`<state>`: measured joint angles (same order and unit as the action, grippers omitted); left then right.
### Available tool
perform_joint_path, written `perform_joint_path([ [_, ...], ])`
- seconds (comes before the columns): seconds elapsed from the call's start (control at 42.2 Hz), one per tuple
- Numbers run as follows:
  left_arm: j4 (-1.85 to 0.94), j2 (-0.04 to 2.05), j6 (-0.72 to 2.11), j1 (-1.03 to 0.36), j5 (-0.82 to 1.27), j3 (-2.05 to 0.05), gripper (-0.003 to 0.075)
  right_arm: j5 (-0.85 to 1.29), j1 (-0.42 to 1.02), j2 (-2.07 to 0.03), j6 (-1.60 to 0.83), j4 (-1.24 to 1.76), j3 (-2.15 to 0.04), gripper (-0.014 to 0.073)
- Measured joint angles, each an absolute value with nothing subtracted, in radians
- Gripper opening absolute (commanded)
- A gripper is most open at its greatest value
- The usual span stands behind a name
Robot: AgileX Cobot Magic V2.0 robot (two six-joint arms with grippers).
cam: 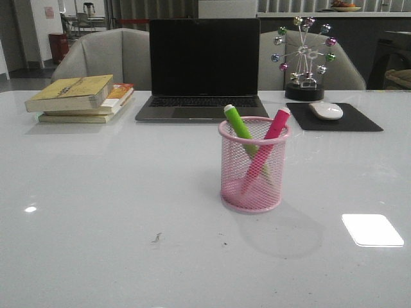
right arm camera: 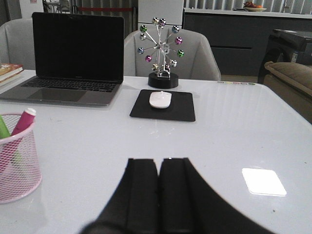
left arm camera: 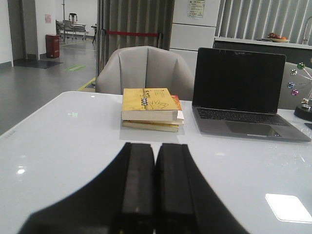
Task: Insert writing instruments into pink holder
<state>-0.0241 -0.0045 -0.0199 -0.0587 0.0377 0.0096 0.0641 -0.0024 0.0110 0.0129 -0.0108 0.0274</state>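
Left hand: the left hand hung well above the tabletop with its fingers pressed together and nothing between them, which suited an arm with no job left to do.
Right hand: the right hand was likewise pressed together and empty, parked above bare tabletop.
Ahead of the left hand: a stack of books lay straight in front, with the laptop off to that hand's right, both well apart from it.
Ahead of the right hand: a mouse on its black pad lay in front, and a beaded ornament stood behind that.
Holder: the pink holder stood upright on the tabletop, forward and to the left of the right hand, near but not touching.
Green marker: the green marker leaned inside the cup, white end up, propped on the rim because it stood taller than the mesh wall.
Pink marker: the pink marker leaned the other way and crossed the green one; its lower tip probably rested on the base, though the mesh blurred that.
Task state: both instruments appeared to be in, so the job looked finished.
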Motion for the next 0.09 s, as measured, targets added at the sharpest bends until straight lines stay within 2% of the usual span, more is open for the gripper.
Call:
perform_joint_path([
  [0.095, -0.024, -0.004, -0.02, -0.059, 0.038, 0.01, 0.0092, 0.064, -0.002, 0.011, 0.013, -0.011, 0.027, 0.0058],
])
